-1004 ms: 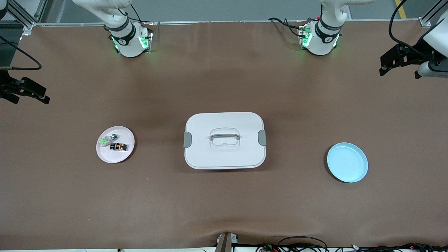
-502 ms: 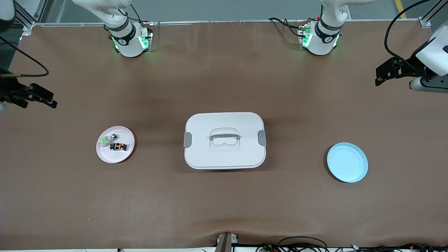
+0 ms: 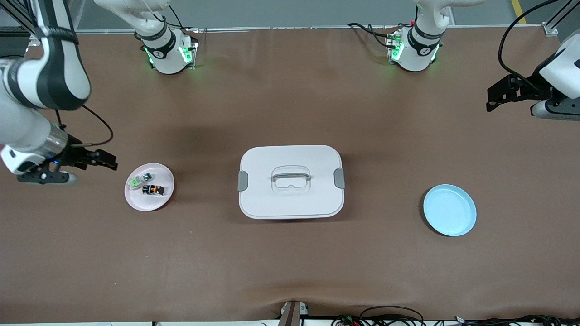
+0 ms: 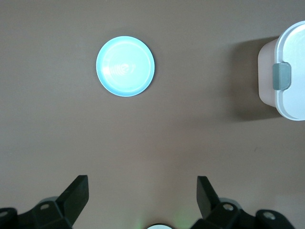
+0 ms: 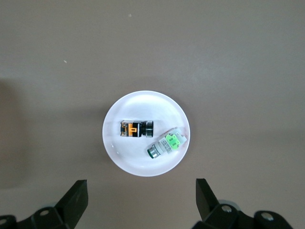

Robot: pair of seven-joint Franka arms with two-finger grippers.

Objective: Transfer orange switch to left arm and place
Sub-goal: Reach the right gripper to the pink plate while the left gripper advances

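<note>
The orange switch [image 3: 153, 189] [image 5: 136, 129], a tiny black block with an orange part, lies in a small pale pink plate [image 3: 140, 206] [image 5: 143, 169] toward the right arm's end of the table. My right gripper [image 3: 102, 162] [image 5: 141, 186] hangs open and empty in the air just beside that plate, looking down on it. The white box [image 3: 290, 199] [image 4: 290, 62] with grey clips stands mid-table. My left gripper [image 3: 498, 95] [image 4: 143, 180] hovers open and empty over bare table at the left arm's end.
A clear switch with a green part [image 3: 137, 180] [image 5: 167, 144] shares the pink plate, beside the orange one. A light blue plate [image 3: 449, 209] [image 4: 125, 66] sits toward the left arm's end, nearer the front camera than the left gripper. Brown mat covers the table.
The right arm has swung in from the table's edge to just beside the pink plate. The left gripper shifted slightly and stays at its end. Both grippers remain open.
</note>
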